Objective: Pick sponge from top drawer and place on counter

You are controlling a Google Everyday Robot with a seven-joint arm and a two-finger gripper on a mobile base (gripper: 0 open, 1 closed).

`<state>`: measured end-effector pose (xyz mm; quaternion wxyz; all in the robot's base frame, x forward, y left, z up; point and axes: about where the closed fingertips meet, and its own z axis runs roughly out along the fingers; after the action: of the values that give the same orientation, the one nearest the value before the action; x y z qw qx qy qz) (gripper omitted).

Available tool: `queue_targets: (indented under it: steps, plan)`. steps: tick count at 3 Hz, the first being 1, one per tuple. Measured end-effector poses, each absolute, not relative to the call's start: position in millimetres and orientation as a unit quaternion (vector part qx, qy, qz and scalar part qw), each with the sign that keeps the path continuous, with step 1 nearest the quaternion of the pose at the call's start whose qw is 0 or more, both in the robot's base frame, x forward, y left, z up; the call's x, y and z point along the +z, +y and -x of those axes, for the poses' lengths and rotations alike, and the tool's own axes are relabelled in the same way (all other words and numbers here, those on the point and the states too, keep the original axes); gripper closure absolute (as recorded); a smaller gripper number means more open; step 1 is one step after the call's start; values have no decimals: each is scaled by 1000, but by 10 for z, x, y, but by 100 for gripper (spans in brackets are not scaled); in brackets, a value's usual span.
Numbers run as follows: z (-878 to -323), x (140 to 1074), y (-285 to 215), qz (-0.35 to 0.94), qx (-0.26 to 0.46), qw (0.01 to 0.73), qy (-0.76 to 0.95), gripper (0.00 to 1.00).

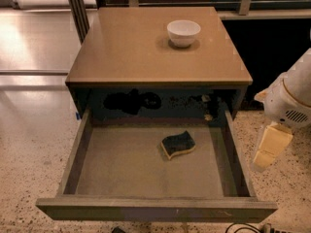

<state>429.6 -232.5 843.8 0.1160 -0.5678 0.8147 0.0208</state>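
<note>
The sponge [178, 144], dark scouring face up over a yellow layer, lies flat on the floor of the top drawer [121, 171], right of its middle. The drawer is pulled fully out of the cabinet. The counter [131, 47] is the brown top of the cabinet. My gripper [271, 146] hangs at the right edge of the view, outside the drawer's right wall and above the floor beside it. It is to the right of the sponge and holds nothing that I can see.
A white bowl [183, 33] stands on the counter at the back right. The drawer's right wall [237, 154] lies between the gripper and the sponge. Speckled terrazzo floor [29, 169] surrounds the cabinet. A dark rail and posts [75, 6] run behind it.
</note>
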Motion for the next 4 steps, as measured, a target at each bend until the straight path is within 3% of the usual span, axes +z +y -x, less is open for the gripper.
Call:
queue_targets:
  steps: [1, 3, 4]
  plan:
    - [-4295, 8321, -2248, 574, 35, 119, 810, 0]
    - [-4546, 7812, -1606, 625, 69, 162, 761, 0]
    - [-4546, 7811, -1603, 625, 69, 162, 761, 0]
